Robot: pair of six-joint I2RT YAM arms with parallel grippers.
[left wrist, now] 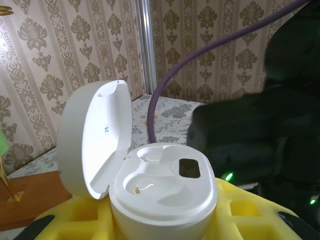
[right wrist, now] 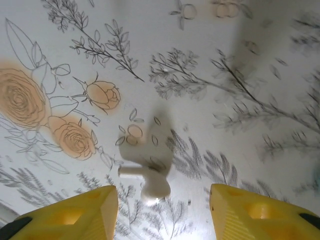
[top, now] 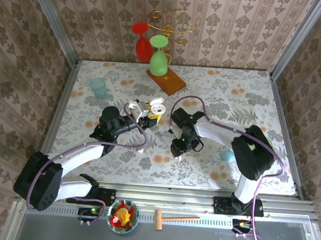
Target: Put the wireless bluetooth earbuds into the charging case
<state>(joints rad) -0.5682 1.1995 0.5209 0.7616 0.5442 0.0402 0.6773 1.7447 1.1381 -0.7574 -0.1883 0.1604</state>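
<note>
Your right gripper [right wrist: 162, 205] has its yellow fingers spread. The gap between them runs straight down to the tablecloth [right wrist: 210, 60], where one earbud [right wrist: 152, 182] lies. Above the charging case [left wrist: 162, 192] you can reach the wells from overhead. In the left wrist view the raised lid [left wrist: 95, 140] walls off the left side, while the right arm [left wrist: 260, 135] and a purple cable [left wrist: 200, 55] crowd the right. Farther back stand a wooden stand [top: 166, 81] with hanging glasses [top: 158, 61] and a teal cup [top: 99, 87].

White case [left wrist: 165, 197], pale earbud [right wrist: 155, 186], floral tablecloth [right wrist: 75, 75]
</note>
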